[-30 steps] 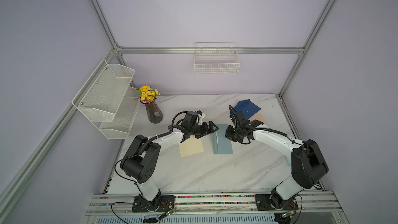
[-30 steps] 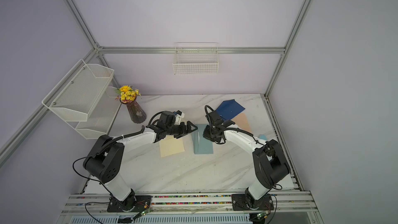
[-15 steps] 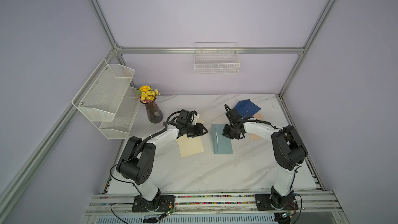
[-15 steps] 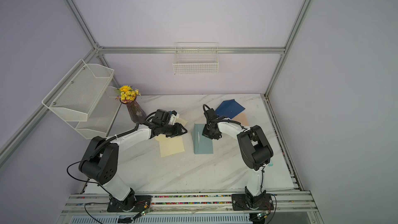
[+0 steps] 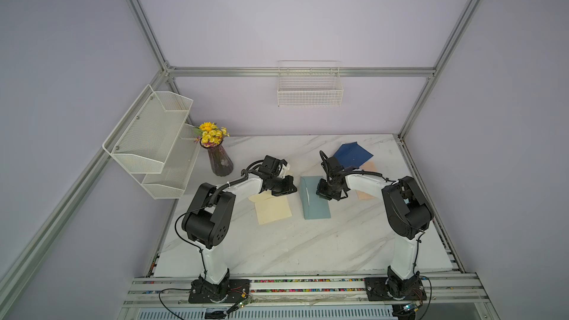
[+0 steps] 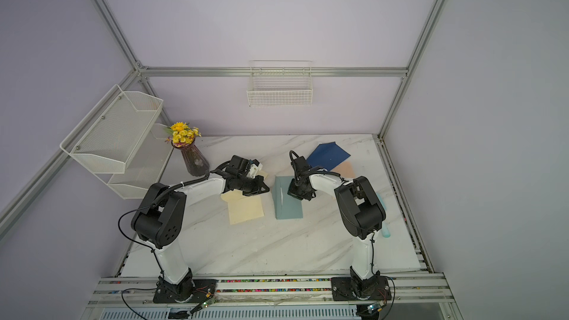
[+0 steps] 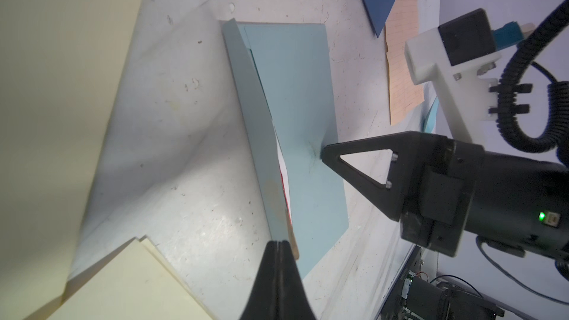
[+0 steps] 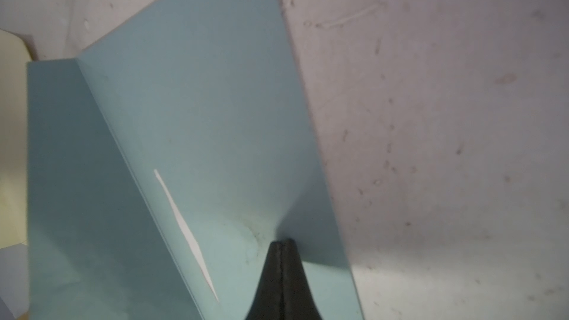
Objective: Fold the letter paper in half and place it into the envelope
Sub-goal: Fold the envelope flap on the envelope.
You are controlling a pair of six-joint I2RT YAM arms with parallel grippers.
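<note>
Blue envelope (image 5: 318, 207) lengthwise between arms: left fingers (image 7: 268, 266) hover beside its flap (image 7: 257, 136), right fingers (image 7: 363, 145), closed, pin the opposite edge; cream letter (image 5: 274, 210) nearer left.

Both top views look steeply down from high above the front edge of the table (image 5: 292, 241), facing the back wall. They are far from the envelope (image 5: 317, 207) and wide enough to hold both arms whole. The left wrist camera sits low and close at the envelope's flap side, looking across it toward the right gripper (image 7: 324, 152) at its far edge. The right wrist camera looks back from that edge, closer still. All four views share the envelope.
</note>
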